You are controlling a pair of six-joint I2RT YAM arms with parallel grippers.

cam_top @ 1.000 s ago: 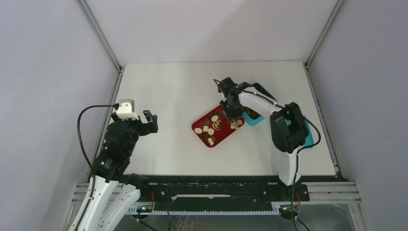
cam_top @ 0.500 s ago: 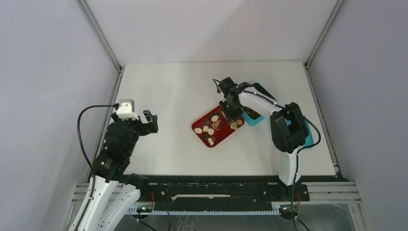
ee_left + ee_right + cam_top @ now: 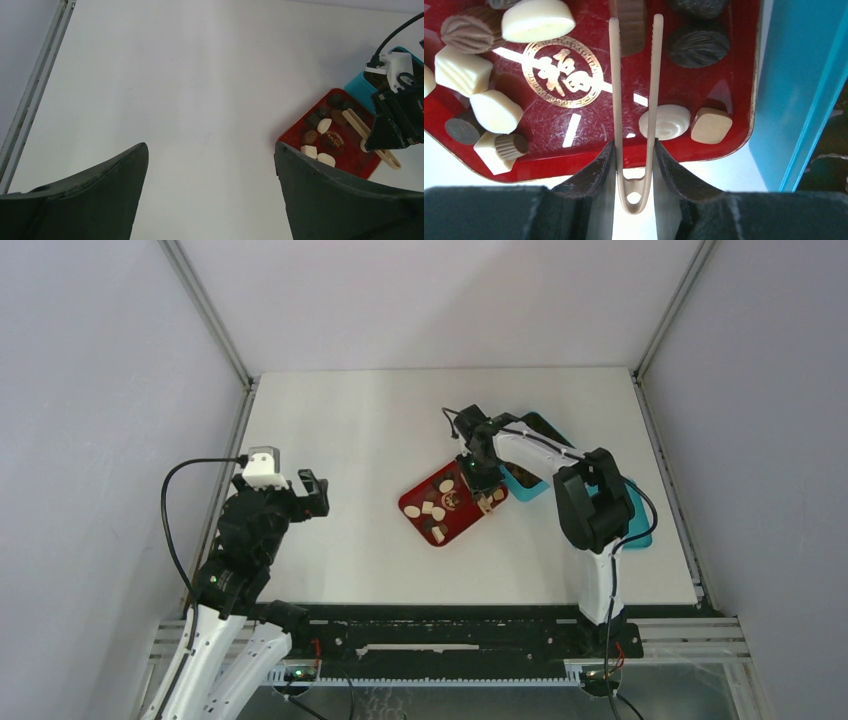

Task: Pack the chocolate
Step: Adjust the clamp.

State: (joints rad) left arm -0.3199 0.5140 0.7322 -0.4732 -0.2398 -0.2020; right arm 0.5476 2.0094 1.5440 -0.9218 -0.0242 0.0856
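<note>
Several pieces of chocolate (image 3: 538,20), dark, tan and cream, lie loose on the red tray (image 3: 574,135). My right gripper (image 3: 634,147) is shut on the tan wooden tongs (image 3: 614,90), gripping them near their bend. The tongs' two arms reach over the tray and straddle a brown piece (image 3: 631,25) at their tips. A white swirl piece (image 3: 665,121) sits just right of the tongs. In the top view the right gripper (image 3: 478,475) hovers over the tray's far right end (image 3: 462,522). My left gripper (image 3: 210,147) stands open and empty, far left of the tray (image 3: 350,159).
A teal box (image 3: 532,483) lies right against the tray's right side, its blue wall (image 3: 804,85) close beside the tongs. The left arm (image 3: 250,530) hangs near the table's left edge. Metal frame rails run along both sides.
The right arm's gripper has moved slightly down over the tray, the tongs still held. The left arm has not moved.
</note>
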